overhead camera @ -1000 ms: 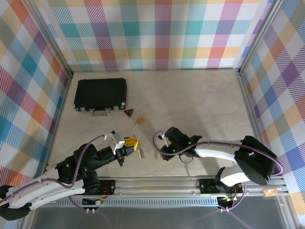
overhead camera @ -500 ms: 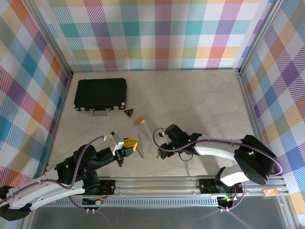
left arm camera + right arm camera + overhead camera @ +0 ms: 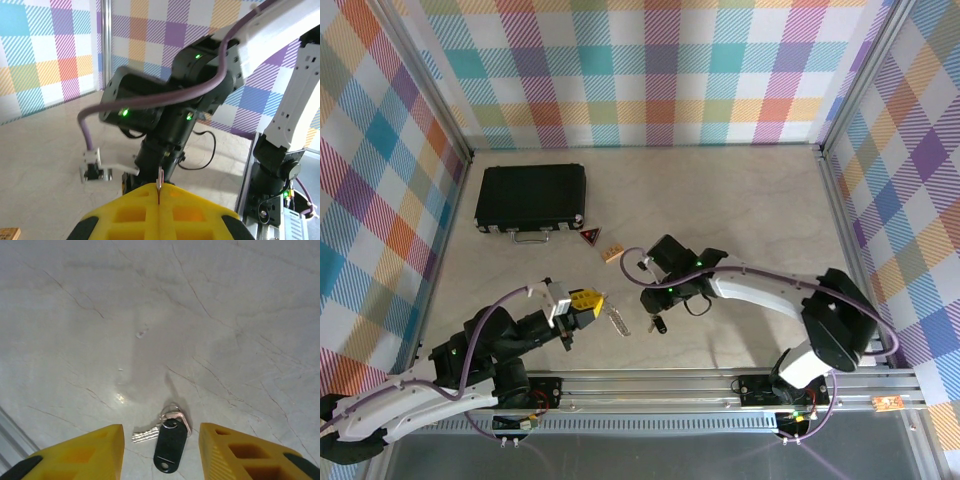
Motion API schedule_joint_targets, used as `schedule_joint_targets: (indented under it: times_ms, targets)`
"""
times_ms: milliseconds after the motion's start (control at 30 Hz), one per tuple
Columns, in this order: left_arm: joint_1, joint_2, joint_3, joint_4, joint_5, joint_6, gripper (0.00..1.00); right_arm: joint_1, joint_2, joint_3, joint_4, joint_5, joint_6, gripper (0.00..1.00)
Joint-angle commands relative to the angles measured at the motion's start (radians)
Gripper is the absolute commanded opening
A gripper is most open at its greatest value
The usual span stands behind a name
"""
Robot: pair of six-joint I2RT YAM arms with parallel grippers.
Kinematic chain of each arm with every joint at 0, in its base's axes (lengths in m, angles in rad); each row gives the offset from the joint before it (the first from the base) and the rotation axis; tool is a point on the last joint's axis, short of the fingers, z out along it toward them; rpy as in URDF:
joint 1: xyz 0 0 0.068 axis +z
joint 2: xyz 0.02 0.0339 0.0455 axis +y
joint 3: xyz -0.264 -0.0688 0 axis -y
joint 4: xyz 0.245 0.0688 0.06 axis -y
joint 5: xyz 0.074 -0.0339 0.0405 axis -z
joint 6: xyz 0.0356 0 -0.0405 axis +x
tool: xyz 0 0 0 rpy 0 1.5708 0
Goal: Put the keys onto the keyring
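Left gripper [image 3: 601, 302] sits high over the near-left part of the table [image 3: 750, 210], with its yellow fingers [image 3: 125, 212] pressed together. On left wrist cam I see a thin metal edge pinched in the seam between them. From the top cam that is the keys [image 3: 617, 320], a flat silvery strip sticking out past the fingertips toward the right arm. I can't tell if the keys touch the table.

Right gripper [image 3: 654, 302] is just across from it, pointing down at the table with its fingers [image 3: 85, 450] spread wide and nothing between the pads. On right wrist cam the keyring [image 3: 170, 442] lies flat on the table under the gap between the 2 fingers, apart from both. It is a black oval piece with a small wire ring at its far end. 1 small silver key [image 3: 144, 435] lies against its left side. I can't tell if that key is threaded on.

On top cam the keyring [image 3: 660, 323] is just right of the held keys, near them but not touching.

Further back on the table are 3 things, all well apart from both grippers:
- a black case [image 3: 530, 197] at far left
- a red-and-black triangular tag [image 3: 590, 237] just right of the case
- a small wooden block [image 3: 612, 252] beside the tag
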Motion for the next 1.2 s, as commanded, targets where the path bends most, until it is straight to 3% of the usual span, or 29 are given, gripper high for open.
schedule_joint_targets:
  times_ms: [0,267,667,1167]
  targets:
    - [-0.006,-0.039,-0.018,0.013,-0.02,-0.009,0.0,0.017,0.067,0.071,-0.127,0.028,-0.044,0.41]
    - [-0.006,-0.043,-0.027,0.024,-0.044,0.009,0.0,0.078,0.223,0.205,-0.219,0.124,-0.049,0.37]
    - [-0.006,-0.042,-0.033,0.026,-0.039,0.011,0.0,0.127,0.32,0.259,-0.257,0.209,-0.028,0.31]
    - [-0.006,-0.041,-0.032,0.03,-0.031,0.011,0.0,0.131,0.299,0.23,-0.249,0.242,-0.01,0.08]
